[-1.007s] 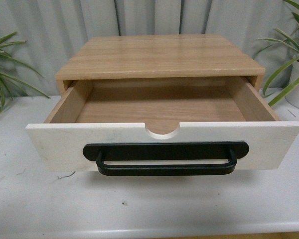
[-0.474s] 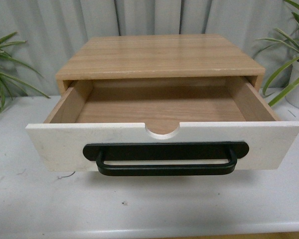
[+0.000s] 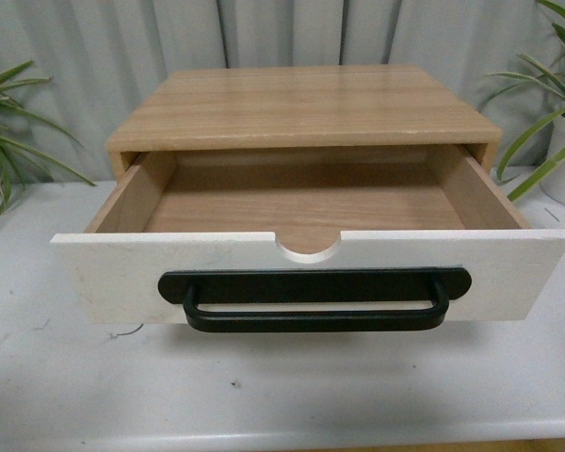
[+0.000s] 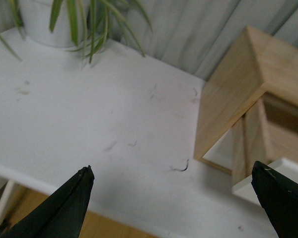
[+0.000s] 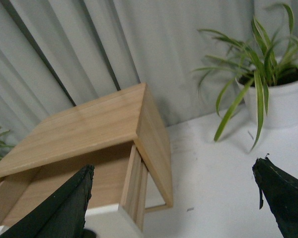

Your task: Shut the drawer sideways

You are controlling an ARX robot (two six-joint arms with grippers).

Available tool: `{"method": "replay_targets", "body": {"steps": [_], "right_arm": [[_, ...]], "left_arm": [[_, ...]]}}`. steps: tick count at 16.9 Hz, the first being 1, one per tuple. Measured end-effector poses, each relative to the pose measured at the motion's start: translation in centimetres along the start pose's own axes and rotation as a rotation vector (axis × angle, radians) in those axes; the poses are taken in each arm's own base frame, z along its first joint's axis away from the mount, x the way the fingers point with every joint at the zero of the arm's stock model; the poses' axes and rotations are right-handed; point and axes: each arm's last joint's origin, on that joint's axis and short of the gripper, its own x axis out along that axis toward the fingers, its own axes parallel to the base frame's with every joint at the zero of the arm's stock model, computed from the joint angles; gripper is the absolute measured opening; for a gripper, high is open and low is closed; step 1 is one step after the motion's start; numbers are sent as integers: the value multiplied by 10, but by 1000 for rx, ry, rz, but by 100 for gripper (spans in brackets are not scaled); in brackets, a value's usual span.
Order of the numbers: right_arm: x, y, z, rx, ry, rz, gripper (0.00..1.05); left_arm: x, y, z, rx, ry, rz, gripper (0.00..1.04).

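White-fronted and pulled well out of its wooden cabinet point(image 3: 301, 104), the drawer point(image 3: 306, 217) faces the robot. The left gripper point(image 4: 172, 168) and right gripper point(image 5: 174, 165) hang off to either side, fingers spread wide, holding nothing. I'd push the front panel squarely, near the middle, so the wood sides don't bind.

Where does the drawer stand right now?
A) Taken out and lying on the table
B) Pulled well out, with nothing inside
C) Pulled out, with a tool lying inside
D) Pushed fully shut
B: the drawer sticks well out of the wooden cabinet, and its bare wood floor shows with nothing on it.
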Motion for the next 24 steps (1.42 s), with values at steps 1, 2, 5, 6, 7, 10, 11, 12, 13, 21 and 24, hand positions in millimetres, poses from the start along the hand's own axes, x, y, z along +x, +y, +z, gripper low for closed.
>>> {"method": "replay_targets", "body": {"steps": [1,2,5,6,7,10,11,12,13,21,24], "right_arm": [[17,5,11,-80,-12,29,98],[34,12,20,-194,-7,62,98],[68,32,17,-629,94,179,98],[72,37,13,-811,116,232,98],[74,41,7,-994,149,280,98],[75,42,5,-1108,165,308,98],[75,43,4,-1178,170,324,98],[76,43,3,-1219,181,333,98],[76,44,2,-1301,183,353,98],[98,58,-15,-1840,232,528,98],[106,65,-26,-1823,247,564,98]], "left_arm": [[9,-10,14,20,-26,-46,98],[18,-21,27,111,-50,-77,98],[37,-59,42,528,-50,-205,98],[40,-71,40,718,-43,-279,98],[41,-78,35,874,-21,-330,98],[42,-82,30,1017,-2,-364,98],[43,-83,28,1073,4,-371,98],[43,-84,27,1139,10,-378,98],[44,-84,25,1207,26,-385,98],[60,-108,11,1674,16,-462,98],[74,-111,4,1678,21,-448,98]]}}
